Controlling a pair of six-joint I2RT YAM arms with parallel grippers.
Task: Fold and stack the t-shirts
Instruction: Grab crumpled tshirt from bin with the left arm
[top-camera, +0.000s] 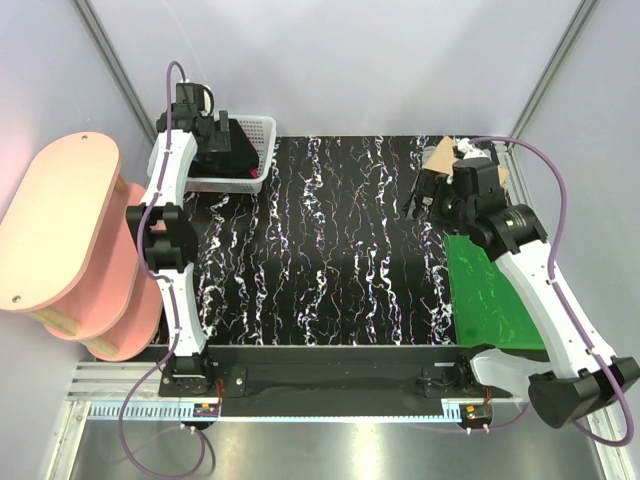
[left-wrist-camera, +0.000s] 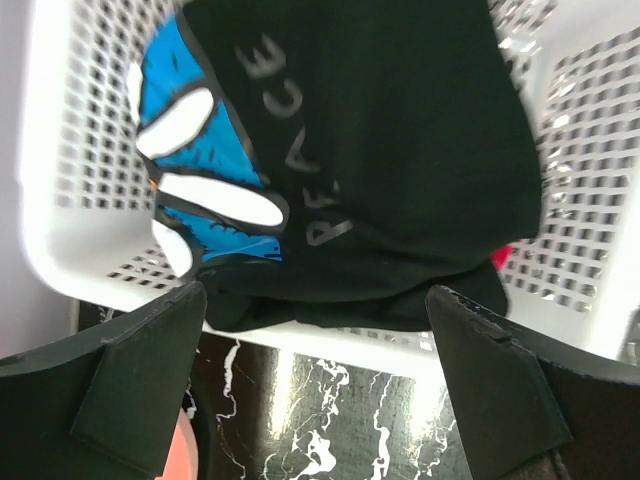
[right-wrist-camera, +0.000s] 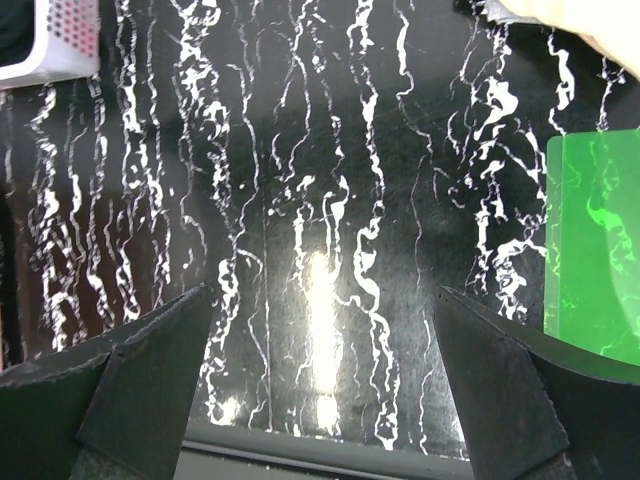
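Blk tee (left-wrist-camera: 400, 150) sits bunched in the white mesh basket (left-wrist-camera: 80, 230), and that's straight ahead of the left jaws. In the left wrist view it fills the gap between the two fingers, with its lower fold draped over the basket's near rim, just beyond the fingertips (left-wrist-camera: 150, 380). That draped edge runs side to side, i.e. roughly along the line from one fingertip to the other, not pointing away from them. The daisy print (left-wrist-camera: 200, 150) is toward the left finger, and a sliver of red fabric (left-wrist-camera: 503, 257) peeks out toward the right finger. Left jaws are spread wide, nothing in them, not touching cloth yet. Right jaws are also spread wide & empty, hanging over bare marbled surface (right-wrist-camera: 320, 200). From them the basket shows only as a corner far off to the front-left, and the green board (right-wrist-camera: 600, 240) is off to the right. Tan tee (top-camera: 445, 152) lies close by the right arm (top-camera: 520, 250), part hidden by its wrist, so can't read its lie. Left arm (top-camera: 165, 190) is clearly nearer the blk tee. Prob next: ease fwd & down onto the draped fold. Since the edge lies along the closing line, the jaws may bunch it rather than pinch across it; a wrist turn could help.
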